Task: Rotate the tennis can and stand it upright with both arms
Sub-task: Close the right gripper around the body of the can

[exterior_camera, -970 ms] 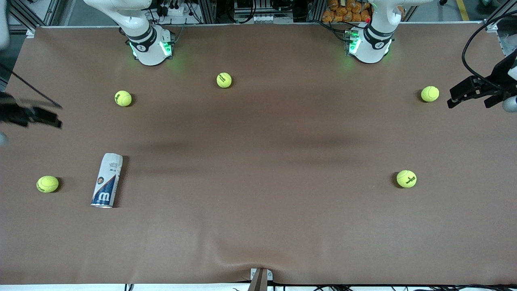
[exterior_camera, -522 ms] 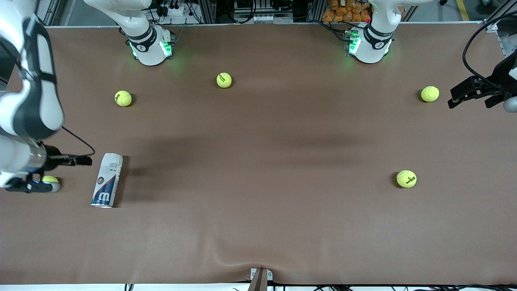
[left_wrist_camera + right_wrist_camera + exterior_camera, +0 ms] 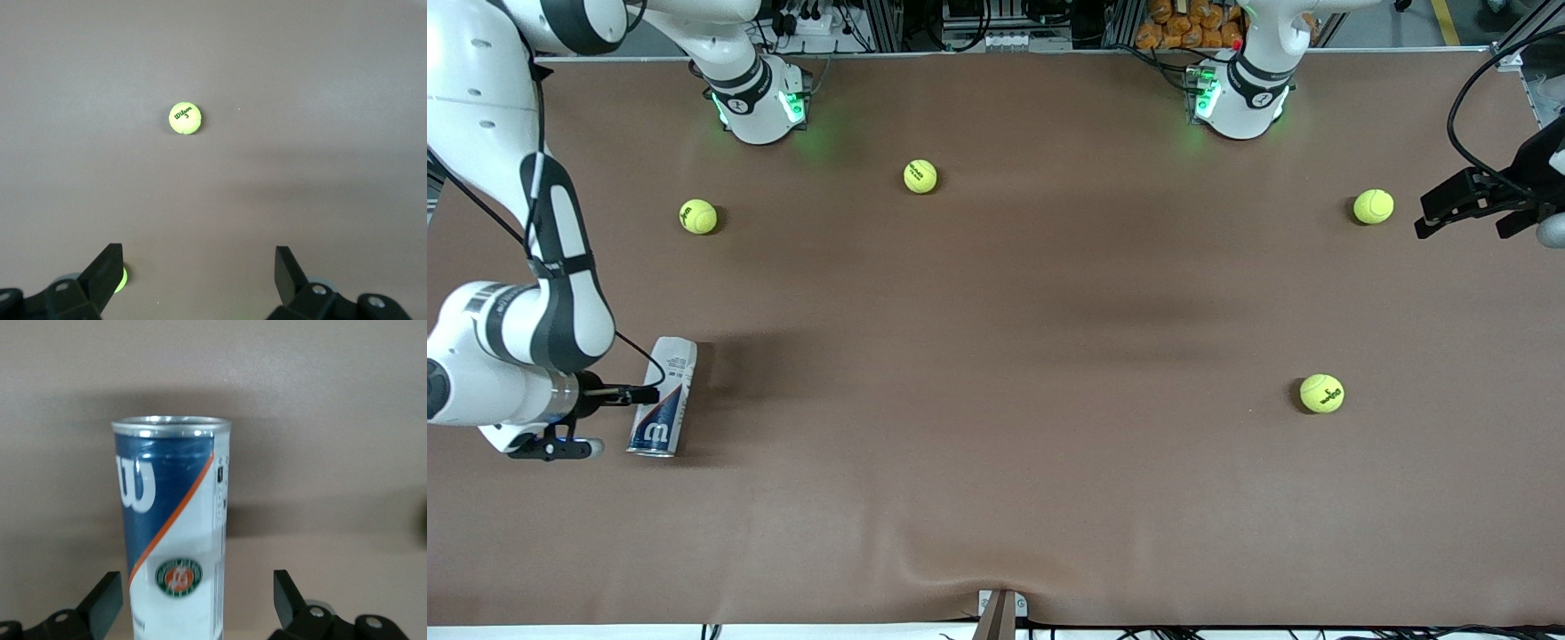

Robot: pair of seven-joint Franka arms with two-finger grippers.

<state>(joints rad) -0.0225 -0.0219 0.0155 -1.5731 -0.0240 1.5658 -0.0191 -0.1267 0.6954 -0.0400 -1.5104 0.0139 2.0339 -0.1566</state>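
Right gripper (image 3: 197, 603) open, straddling the lying can (image 3: 663, 396) to grab it; left gripper (image 3: 199, 277) open, waiting well apart from can.

Tennis can (image 3: 170, 533): large white "W" on navy part of label, near silver rim. Below it, small round green-and-orange emblem, letters too small to read. Fine print in column on white part, unreadable.

Tennis ball (image 3: 185, 118), upper middle of left wrist view: "Wilson", number "3" under it.
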